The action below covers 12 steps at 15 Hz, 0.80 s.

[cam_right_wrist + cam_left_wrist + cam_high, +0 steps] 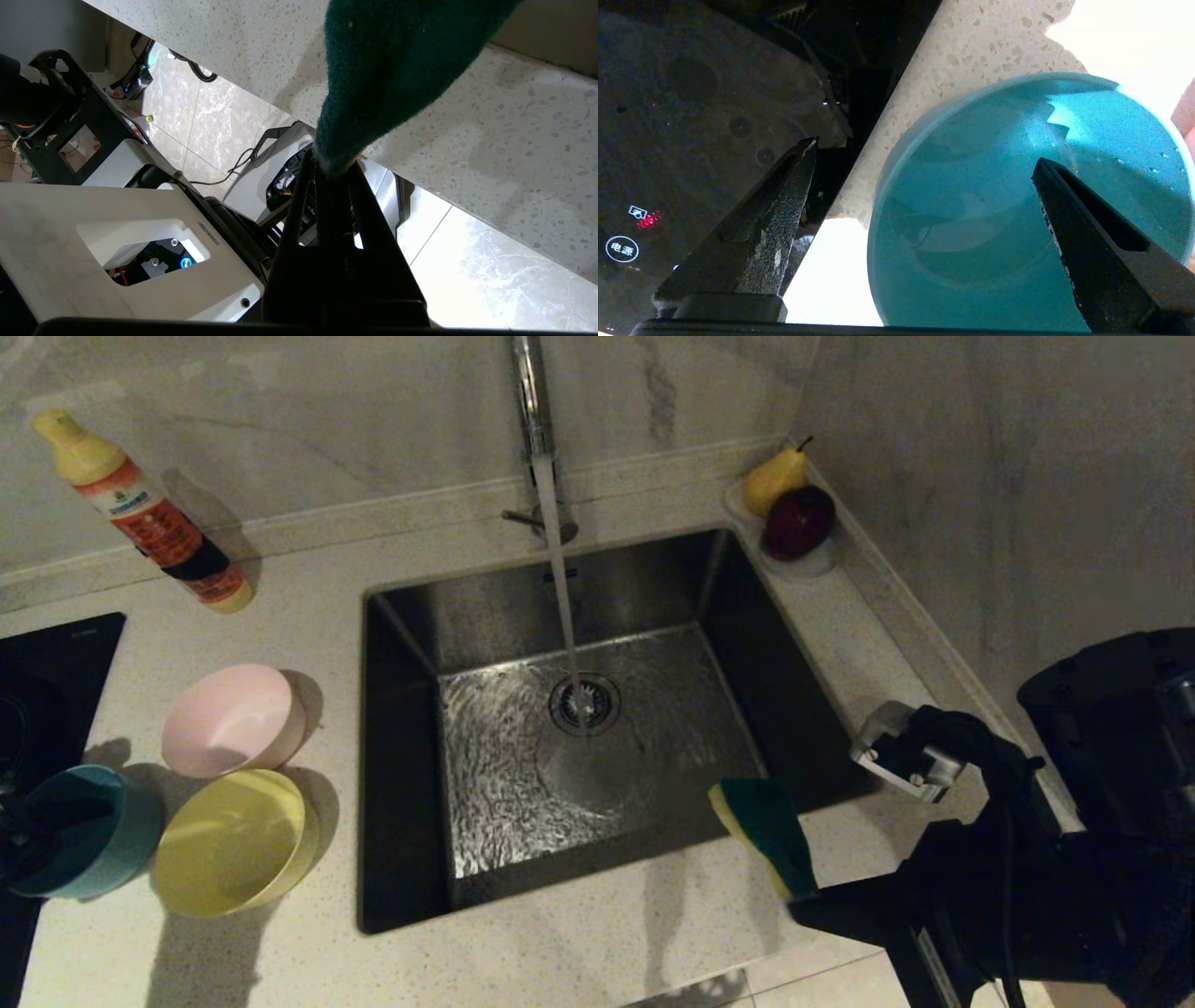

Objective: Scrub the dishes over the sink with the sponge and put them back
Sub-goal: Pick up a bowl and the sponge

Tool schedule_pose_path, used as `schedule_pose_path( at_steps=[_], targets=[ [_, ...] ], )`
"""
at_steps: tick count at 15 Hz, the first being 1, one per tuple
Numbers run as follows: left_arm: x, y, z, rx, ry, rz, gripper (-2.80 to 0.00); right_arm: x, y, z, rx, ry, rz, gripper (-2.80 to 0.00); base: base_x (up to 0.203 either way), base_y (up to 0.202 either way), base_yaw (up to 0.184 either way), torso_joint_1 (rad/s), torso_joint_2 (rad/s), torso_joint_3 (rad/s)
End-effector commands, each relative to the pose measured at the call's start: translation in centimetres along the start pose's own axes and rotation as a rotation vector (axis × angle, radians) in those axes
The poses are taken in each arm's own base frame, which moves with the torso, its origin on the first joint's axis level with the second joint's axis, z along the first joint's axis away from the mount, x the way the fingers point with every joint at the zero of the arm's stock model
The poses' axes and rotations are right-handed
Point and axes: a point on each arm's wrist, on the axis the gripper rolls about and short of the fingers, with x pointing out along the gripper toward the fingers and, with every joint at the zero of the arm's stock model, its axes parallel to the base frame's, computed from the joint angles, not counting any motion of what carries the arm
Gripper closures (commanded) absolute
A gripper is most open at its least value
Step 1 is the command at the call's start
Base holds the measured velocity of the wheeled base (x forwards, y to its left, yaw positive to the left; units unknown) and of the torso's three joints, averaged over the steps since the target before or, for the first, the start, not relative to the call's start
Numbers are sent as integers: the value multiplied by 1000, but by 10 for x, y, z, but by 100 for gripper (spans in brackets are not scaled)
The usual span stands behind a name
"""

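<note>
At the far left edge of the head view the left gripper (924, 163) stands over the blue bowl (89, 845), spread wide with nothing in it; from its wrist camera one finger (1069, 224) hangs over the bowl's hollow and the other over the stove edge, so the near rim lies between them. The right gripper (803, 896), lower right of centre, is clamped on the sponge (766, 831), which sticks up over the sink (401, 775) corner. The left arm is plainly nearer the bowls, the pink (233, 719) and yellow (233, 840) ones just beside the blue.
</note>
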Motion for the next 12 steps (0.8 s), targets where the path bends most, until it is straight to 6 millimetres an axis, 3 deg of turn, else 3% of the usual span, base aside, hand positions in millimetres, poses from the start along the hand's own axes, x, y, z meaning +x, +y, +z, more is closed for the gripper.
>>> schedule_pose_path(
  at_steps=[1,7,12],
  targets=[
    [2,1,-1,-4,8,0,0,2,0,0,1,8,0,0,0,0,0,0,0,0],
    [7,2,3,-3,-15,2,0,5,0,1,2,13,-2,0,0,0,0,0,0,0],
    [-2,11,31,-3,-116,32,0,7,0,2,4,13,-3,0,0,0,0,0,0,0]
  ],
)
